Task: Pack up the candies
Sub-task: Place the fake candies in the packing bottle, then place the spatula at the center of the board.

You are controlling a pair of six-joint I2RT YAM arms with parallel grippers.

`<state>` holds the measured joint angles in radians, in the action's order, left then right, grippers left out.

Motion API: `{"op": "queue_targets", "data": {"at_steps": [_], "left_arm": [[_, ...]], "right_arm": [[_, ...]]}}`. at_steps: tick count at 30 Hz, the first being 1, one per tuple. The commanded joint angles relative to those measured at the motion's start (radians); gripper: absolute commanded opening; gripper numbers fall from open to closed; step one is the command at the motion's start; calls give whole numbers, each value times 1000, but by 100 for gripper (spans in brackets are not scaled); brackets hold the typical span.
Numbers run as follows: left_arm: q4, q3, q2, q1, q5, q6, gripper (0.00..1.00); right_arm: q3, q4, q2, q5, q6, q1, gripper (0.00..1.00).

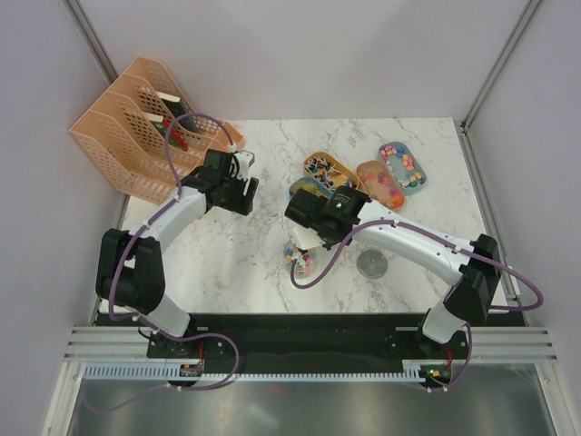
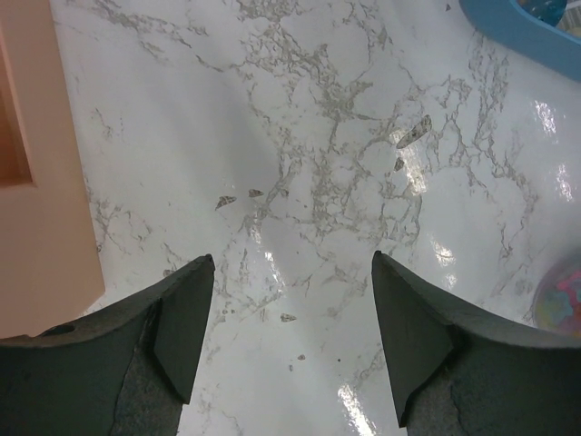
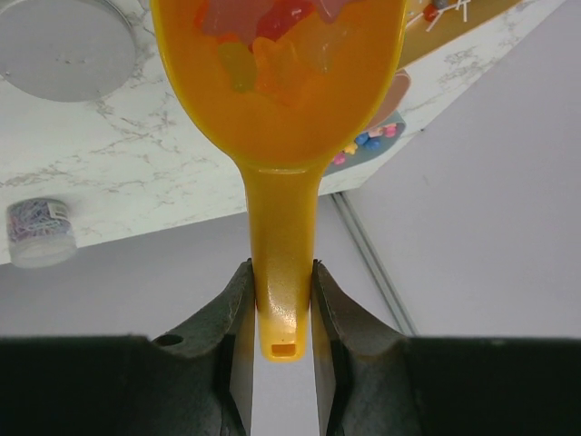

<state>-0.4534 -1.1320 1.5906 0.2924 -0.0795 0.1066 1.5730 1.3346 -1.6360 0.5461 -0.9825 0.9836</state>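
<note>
In the right wrist view my right gripper [image 3: 283,295] is shut on the handle of a yellow-orange scoop [image 3: 277,109]. Its bowl carries several candies [image 3: 272,45], red, orange and yellowish. From above, the right gripper [image 1: 300,220] hovers over a small clear container of mixed candies [image 1: 300,260] near the table's middle. Behind it lie oval trays of candies: a yellow one [image 1: 329,167], an orange one [image 1: 379,183] and a blue one [image 1: 403,167]. My left gripper [image 1: 243,191] [image 2: 290,262] stands open over bare marble, with nothing between its fingers.
A peach mesh file organizer [image 1: 136,127] [image 2: 36,182] stands at the back left, close to the left gripper. A round grey lid [image 1: 372,264] [image 3: 64,45] lies right of the container. Another blue tray [image 1: 307,189] [image 2: 517,32] sits beside the right gripper. A small jar [image 3: 41,233] shows under the scoop.
</note>
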Motion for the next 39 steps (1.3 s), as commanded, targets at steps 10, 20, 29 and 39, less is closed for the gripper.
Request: {"op": "queue_targets", "data": {"at_steps": [10,20,29,39], "left_arm": [[79,20,-83,-21,-14,-27,78],[82,24,-86,-24,-40,-36,78],[85,28,-96,-25,-25,-51,79],[131,60,-112,-32,181,-125,100]], "right_arm": [[-70,126,28,328,-31,69,0],[-50,124,10,414,-16,118,0],[-100,123,102,239,65,-61,0],[-295,-112,241,-291,33,-858,0]]}}
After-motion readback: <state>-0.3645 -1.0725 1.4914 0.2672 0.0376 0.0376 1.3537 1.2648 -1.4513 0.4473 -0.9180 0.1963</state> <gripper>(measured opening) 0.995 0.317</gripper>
